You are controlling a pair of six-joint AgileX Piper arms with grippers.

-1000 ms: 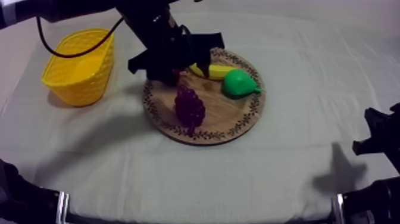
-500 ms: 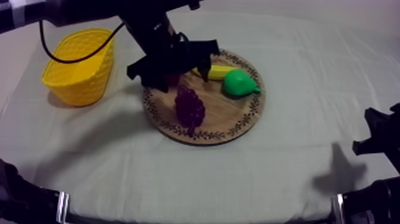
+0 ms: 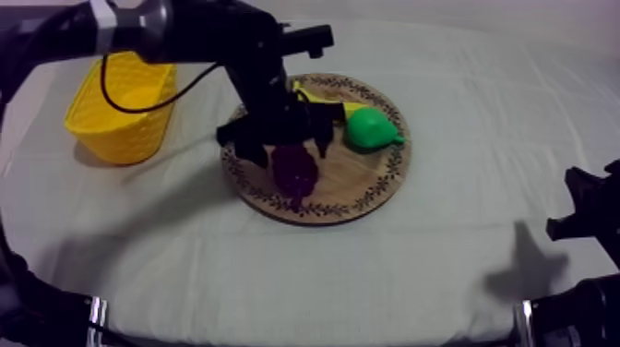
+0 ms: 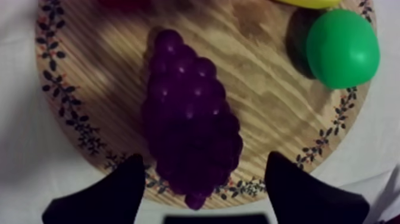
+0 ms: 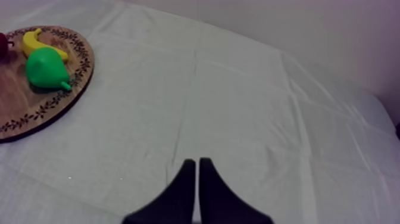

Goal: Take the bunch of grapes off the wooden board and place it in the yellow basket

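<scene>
**Over the wooden board, my left fingers stand open around the grapes**

Above the board (image 3: 362,181), my left gripper (image 4: 202,192) hangs with its two black fingers (image 4: 110,196) spread wide. One finger is at each side of the narrow end of the bunch of grapes (image 4: 190,125), and they grip nothing. The finger on one side comes very close to the purple berries, and I cannot tell if it touches them. The other finger is clearly apart from them.

The grapes lie flat on the wood, near the patterned rim on the side closer to the top camera. From above, my left arm reaches in from the upper left and covers part of the board, with the bunch (image 3: 295,172) just under the gripper (image 3: 281,148).

On the far half of the board lies the green pear (image 3: 369,127). The yellow banana (image 3: 325,100) is just beside it, partly hidden by my arm. A small red fruit (image 5: 3,44) sits at the board's far edge, next to the banana.

The yellow basket (image 3: 138,129) stands on the grey-white cloth (image 3: 323,277) to the left of the board, near it but not touching. The grapes are not yet inside it.

My right gripper (image 5: 197,164) rests low at the right side of the table, well apart from the board. Its fingers lie pressed together as a narrow wedge over bare cloth and hold nothing.
</scene>
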